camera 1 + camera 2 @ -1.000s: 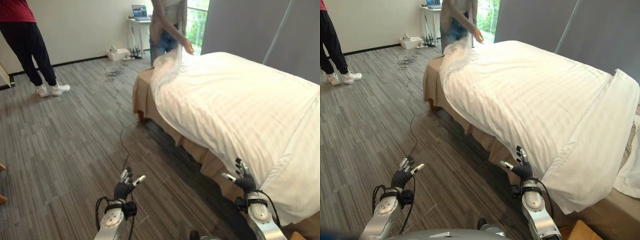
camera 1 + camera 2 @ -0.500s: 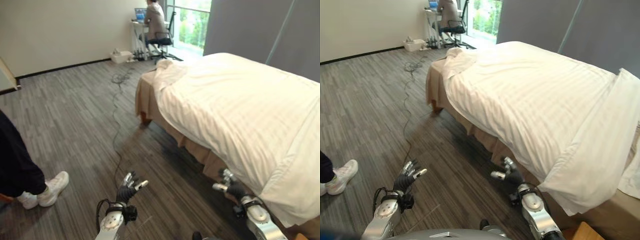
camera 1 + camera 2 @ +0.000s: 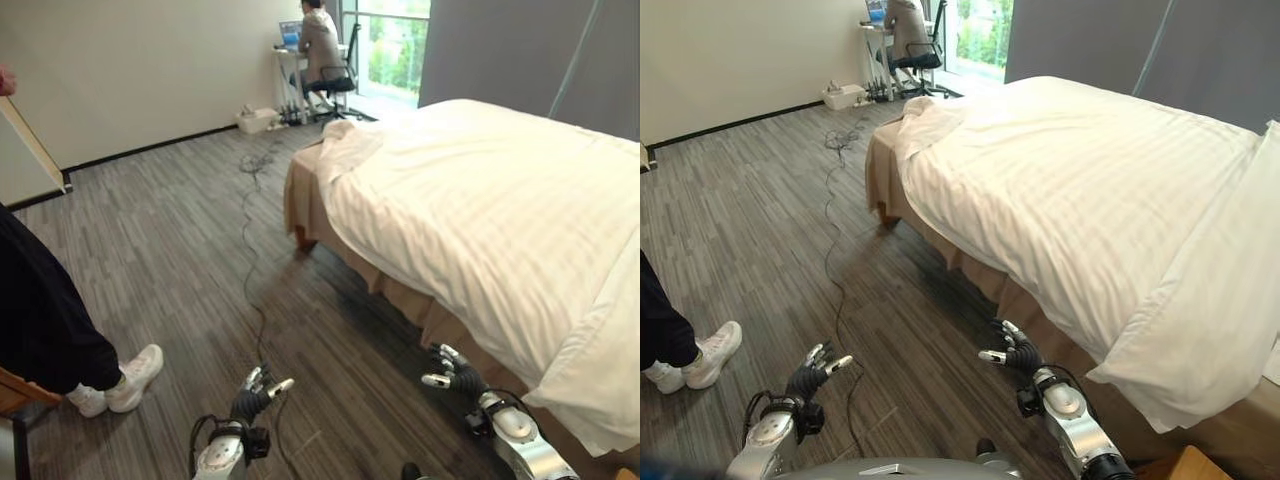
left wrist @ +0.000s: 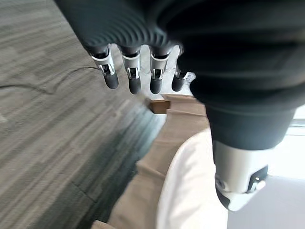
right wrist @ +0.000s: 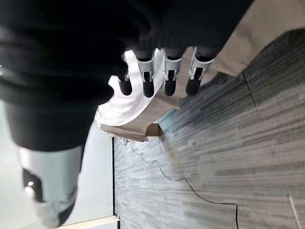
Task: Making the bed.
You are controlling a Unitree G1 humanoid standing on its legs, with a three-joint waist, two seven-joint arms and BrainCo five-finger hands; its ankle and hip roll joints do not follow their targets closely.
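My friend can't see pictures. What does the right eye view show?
A big bed with a white duvet fills the right side, its corner hanging near the robot's open right hand. The open left hand hovers over the wood floor. A person sits at a far desk.

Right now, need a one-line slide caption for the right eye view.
Both hands, left and right, open and empty above the floor beside the bed's white duvet.
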